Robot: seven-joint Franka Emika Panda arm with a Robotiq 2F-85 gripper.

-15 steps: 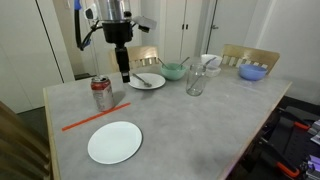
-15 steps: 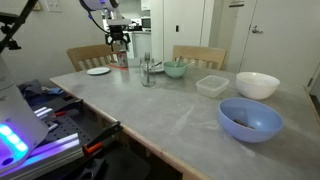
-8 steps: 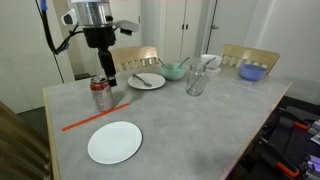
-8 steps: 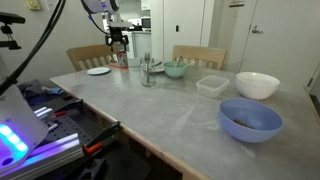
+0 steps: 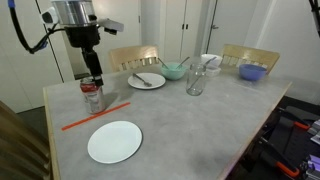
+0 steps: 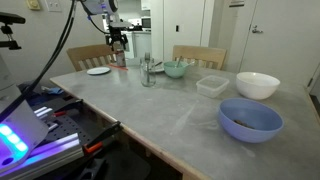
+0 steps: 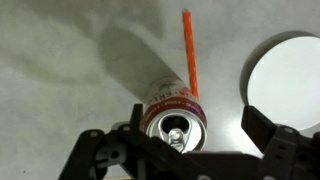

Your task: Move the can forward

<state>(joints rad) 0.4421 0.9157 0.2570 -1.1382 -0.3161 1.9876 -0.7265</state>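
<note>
The red can (image 5: 92, 99) with a silver top stands upright near the table's left end, next to an orange stick (image 5: 97, 114). My gripper (image 5: 95, 79) hangs directly over it, open. In the wrist view the can's top (image 7: 175, 128) lies between the two fingers of the gripper (image 7: 192, 126), close against the left finger, with a wide gap to the right finger. In an exterior view the can (image 6: 121, 59) is small at the table's far end, under the gripper (image 6: 118, 44). The clear glass (image 5: 196, 81) stands apart, mid-table.
An empty white plate (image 5: 114, 142) lies in front of the can and also shows in the wrist view (image 7: 290, 80). A plate with cutlery (image 5: 147, 80), a green bowl (image 5: 174, 71), a white container (image 6: 212, 85), a white bowl (image 6: 257, 85) and a blue bowl (image 6: 250, 118) sit further along.
The arm has swung left, from beside the plate with cutlery to directly over the can. The can appears shifted slightly left.
</note>
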